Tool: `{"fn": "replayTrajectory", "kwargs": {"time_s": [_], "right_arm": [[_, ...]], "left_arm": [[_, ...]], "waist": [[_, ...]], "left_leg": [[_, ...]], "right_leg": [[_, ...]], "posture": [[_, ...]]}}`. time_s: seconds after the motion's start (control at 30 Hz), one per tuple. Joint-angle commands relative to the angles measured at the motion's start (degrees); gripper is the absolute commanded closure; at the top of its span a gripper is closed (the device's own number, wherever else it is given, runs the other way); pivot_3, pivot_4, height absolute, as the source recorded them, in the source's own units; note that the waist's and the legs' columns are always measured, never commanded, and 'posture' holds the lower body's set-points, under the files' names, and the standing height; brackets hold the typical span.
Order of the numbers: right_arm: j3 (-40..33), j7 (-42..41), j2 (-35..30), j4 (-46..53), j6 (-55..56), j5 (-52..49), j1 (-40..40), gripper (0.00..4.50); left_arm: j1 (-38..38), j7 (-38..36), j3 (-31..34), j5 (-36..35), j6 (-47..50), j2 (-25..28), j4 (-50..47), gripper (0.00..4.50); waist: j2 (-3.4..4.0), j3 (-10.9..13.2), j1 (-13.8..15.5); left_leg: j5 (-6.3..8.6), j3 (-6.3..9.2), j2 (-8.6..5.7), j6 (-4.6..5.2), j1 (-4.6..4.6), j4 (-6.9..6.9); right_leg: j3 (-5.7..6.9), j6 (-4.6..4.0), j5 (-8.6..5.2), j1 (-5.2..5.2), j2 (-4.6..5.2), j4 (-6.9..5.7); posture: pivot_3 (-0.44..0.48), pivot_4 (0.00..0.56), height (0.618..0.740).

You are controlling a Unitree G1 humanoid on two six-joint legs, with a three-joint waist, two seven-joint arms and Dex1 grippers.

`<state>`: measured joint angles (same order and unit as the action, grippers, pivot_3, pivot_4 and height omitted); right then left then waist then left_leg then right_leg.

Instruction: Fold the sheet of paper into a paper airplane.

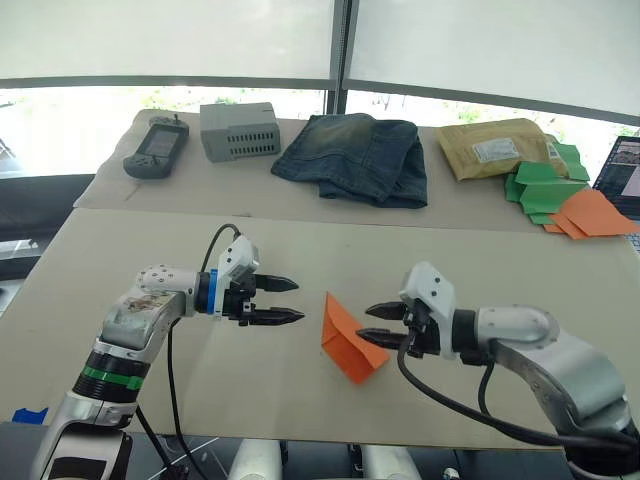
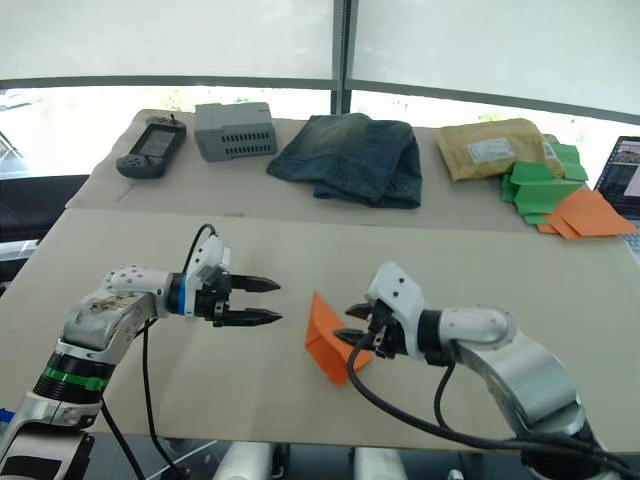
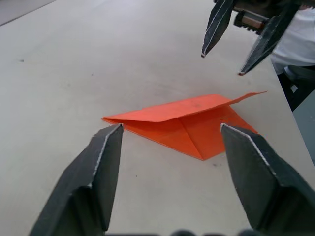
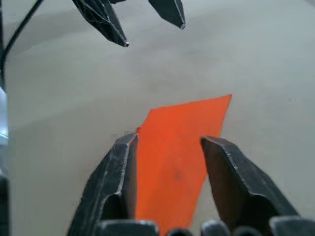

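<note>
The sheet of paper (image 1: 350, 342) is bright orange and lies on the near table, folded into a pointed wedge with creased layers. One flap (image 3: 197, 104) stands up off the table. My left gripper (image 1: 290, 300) hovers open a short way left of the paper, fingers pointing at it, touching nothing. My right gripper (image 1: 365, 322) is open at the paper's right side. In the right wrist view its fingertips (image 4: 129, 142) straddle the raised orange flap (image 4: 172, 147) without closing on it. The left wrist view shows the right gripper (image 3: 221, 64) just above the paper.
On the far table lie a dark handheld device (image 1: 155, 150), a grey box (image 1: 240, 130), folded jeans (image 1: 355, 155), a padded envelope (image 1: 495, 148), green paper shapes (image 1: 540, 190) and paler orange pieces (image 1: 595, 215). A laptop (image 1: 622, 175) shows at the right edge.
</note>
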<state>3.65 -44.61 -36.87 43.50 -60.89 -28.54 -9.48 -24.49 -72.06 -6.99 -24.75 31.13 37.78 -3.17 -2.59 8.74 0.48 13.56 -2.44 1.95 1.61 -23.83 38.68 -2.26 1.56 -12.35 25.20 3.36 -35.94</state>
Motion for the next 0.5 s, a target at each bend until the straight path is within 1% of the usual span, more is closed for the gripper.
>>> {"fn": "replayTrajectory", "kwargs": {"time_s": [0.03,0.17,0.3,0.33,0.4,0.43,0.5], "right_arm": [[-0.52,3.99,1.20,4.25,-3.93,-2.99,2.30,2.23],[-0.62,9.04,3.65,5.04,-6.02,-3.47,3.21,2.23],[4.23,12.87,-0.21,4.55,-3.41,2.22,3.84,2.23],[4.50,13.47,-0.30,4.41,-2.29,2.88,3.93,2.46],[4.60,14.00,-0.26,4.30,-0.90,3.29,4.10,3.09],[6.74,12.89,-3.18,4.13,2.79,6.15,3.95,3.42],[9.09,10.81,-6.65,2.94,9.95,10.12,3.93,4.11]], "left_arm": [[-0.21,-0.45,-0.44,0.34,-1.23,0.74,-1.57,1.29],[-0.70,-1.25,-1.61,1.08,-1.92,1.16,-0.43,1.29],[-1.67,-1.95,-2.49,2.11,-3.05,1.09,1.30,1.29],[-1.93,-2.01,-2.55,2.24,-3.16,0.96,1.67,1.29],[-2.13,-2.03,-2.65,2.45,-3.51,0.85,2.05,1.29],[-2.49,-1.08,-2.45,2.94,-3.91,0.49,2.82,1.29],[-3.72,1.11,-1.41,3.22,-4.05,-0.61,4.45,1.29]], "waist": [[0.00,0.01,-0.03],[0.01,0.01,-0.38],[0.01,0.01,-0.46],[0.01,0.01,-0.46],[0.01,0.01,-0.44],[0.02,0.01,-0.44],[0.02,0.02,-0.31]], "left_leg": [[0.00,0.00,0.01,0.00,0.00,0.04],[0.00,-0.01,0.01,0.00,0.00,0.22],[-0.01,-0.04,0.00,-0.01,0.02,0.26],[-0.01,-0.03,0.00,-0.01,0.02,0.26],[-0.01,-0.04,-0.01,-0.01,0.01,0.24],[-0.01,-0.04,-0.02,-0.01,0.01,0.23],[-0.01,-0.08,-0.05,-0.01,0.00,0.22]], "right_leg": [[-0.01,0.00,0.00,0.00,0.01,-0.03],[-0.07,0.06,0.02,-0.02,0.06,-0.03],[-0.08,-0.11,-0.06,-0.03,0.07,-0.04],[-0.09,-0.11,-0.06,-0.03,0.07,-0.04],[-0.08,-0.04,-0.02,-0.02,0.05,-0.04],[-0.08,0.13,0.07,-0.02,0.04,-0.04],[-0.07,0.15,0.06,-0.03,0.03,-0.02]], "posture": [[0.000,0.150,0.722],[0.000,0.150,0.722],[0.000,0.150,0.722],[0.000,0.150,0.722],[0.000,0.150,0.722],[0.000,0.150,0.722],[0.000,0.150,0.722]]}}
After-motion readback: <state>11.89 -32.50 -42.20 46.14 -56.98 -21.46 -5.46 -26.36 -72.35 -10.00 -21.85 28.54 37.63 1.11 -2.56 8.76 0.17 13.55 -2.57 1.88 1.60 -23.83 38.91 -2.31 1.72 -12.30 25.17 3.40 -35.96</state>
